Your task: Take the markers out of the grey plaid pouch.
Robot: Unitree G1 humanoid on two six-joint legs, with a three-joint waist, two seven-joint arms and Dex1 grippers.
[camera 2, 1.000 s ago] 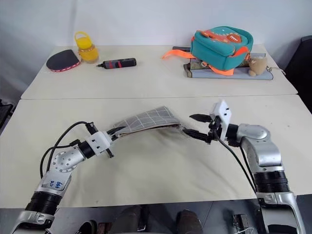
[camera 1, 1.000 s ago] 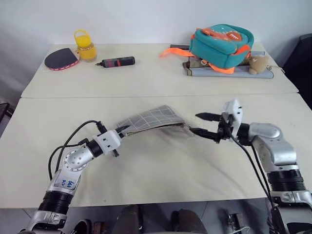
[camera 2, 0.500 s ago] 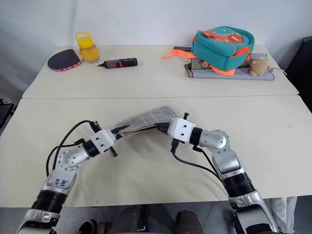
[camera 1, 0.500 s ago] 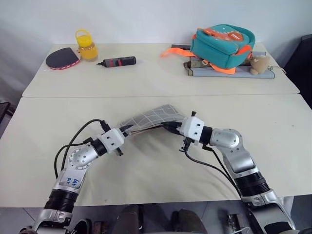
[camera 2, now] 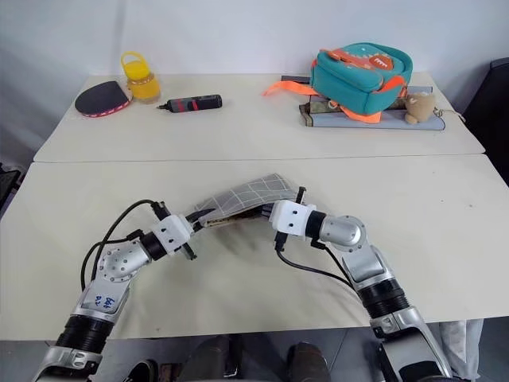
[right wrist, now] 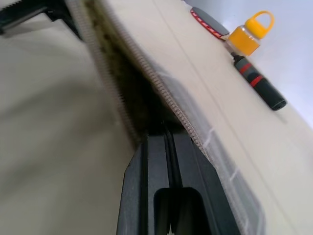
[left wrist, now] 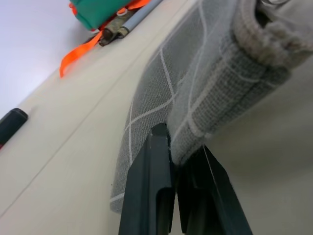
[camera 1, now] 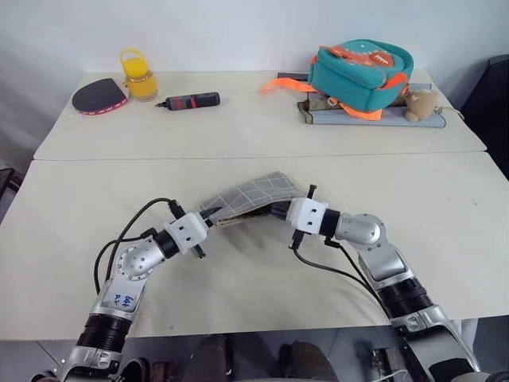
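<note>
The grey plaid pouch hangs a little above the near table, arched between my two arms. My left gripper is shut on the pouch's left end, pinching the fabric edge. My right gripper is shut, its fingers pressed together and pushed into the pouch's open zipper mouth at the right end. The markers are hidden; I cannot tell whether anything is between the right fingers.
On the far table stand a teal backpack on a grey roll, a small plush toy, a thick black-and-red tool, a yellow jar and a dark paddle. A seam divides the two tables.
My right gripper swung left from beside the pouch's right end, rolled over, went from open to shut and entered the pouch's mouth. The left gripper kept its hold.
</note>
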